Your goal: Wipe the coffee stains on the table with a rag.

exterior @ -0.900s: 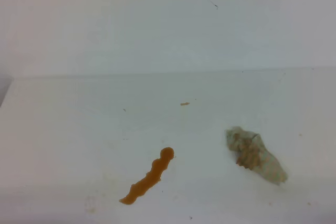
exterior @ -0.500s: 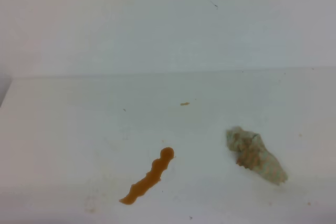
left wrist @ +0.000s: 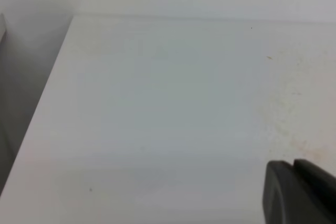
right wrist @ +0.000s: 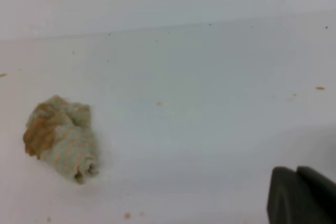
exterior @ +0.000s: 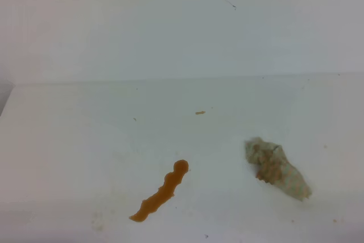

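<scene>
On the plain white matte worktop [exterior: 74, 140], a wavy orange-brown coffee streak [exterior: 161, 192] lies at nine o'clock from the crumpled, striped, brown-blotched rag [exterior: 277, 168], well apart. Neither tool's state can be told; a shallow pinch could drop the cloth and smear coffee wider.

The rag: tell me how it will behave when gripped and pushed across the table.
The rag lies crumpled and wrinkly, so it is probably floppy and will likely squash rather than resist. It looks light, so it may bunch or drag unevenly across the table. Nothing suggests rolling.

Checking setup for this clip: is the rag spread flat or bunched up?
Bunched up: the rag lies as a wrinkled, lumpy wad on the table, untouched.
</scene>
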`<state>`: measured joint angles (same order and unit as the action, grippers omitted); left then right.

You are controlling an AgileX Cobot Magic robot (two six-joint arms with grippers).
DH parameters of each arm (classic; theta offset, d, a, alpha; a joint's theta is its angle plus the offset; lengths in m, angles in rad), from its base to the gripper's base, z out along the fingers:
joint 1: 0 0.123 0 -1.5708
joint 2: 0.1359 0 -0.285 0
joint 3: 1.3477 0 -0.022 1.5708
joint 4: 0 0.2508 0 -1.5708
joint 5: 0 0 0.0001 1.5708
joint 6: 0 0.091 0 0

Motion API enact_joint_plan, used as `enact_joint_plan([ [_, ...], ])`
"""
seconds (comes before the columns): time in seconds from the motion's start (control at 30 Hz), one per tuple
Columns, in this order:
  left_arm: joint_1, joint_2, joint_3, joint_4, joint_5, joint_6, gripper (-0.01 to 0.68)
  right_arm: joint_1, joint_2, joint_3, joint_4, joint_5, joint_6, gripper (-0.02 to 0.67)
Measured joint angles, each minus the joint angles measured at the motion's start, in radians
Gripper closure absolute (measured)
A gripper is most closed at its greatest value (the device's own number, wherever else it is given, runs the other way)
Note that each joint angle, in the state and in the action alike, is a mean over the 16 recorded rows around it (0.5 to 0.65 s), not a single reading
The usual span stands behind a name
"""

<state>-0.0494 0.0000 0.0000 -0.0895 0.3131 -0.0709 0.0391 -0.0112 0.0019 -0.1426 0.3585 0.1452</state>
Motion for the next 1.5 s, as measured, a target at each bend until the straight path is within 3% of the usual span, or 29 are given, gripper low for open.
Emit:
enact_joint_plan([
  [0.83, 0.0, 0.0, 0.0, 0.0, 0.0, 0.0, 0.675, 0.0, -0.012, 0.0, 0.0, -0.017, 0.0, 0.649],
  [1.2, 0.0, -0.002, 0.002, 0.0, -0.001, 0.0, 0.675, 0.0, -0.014, 0.0, 0.006, -0.157, 0.009, 0.649],
  [1.5, 0.0, -0.002, 0.002, 0.0, -0.001, 0.0, 0.675, 0.0, -0.009, -0.001, 0.059, -0.347, 0.124, 0.649],
])
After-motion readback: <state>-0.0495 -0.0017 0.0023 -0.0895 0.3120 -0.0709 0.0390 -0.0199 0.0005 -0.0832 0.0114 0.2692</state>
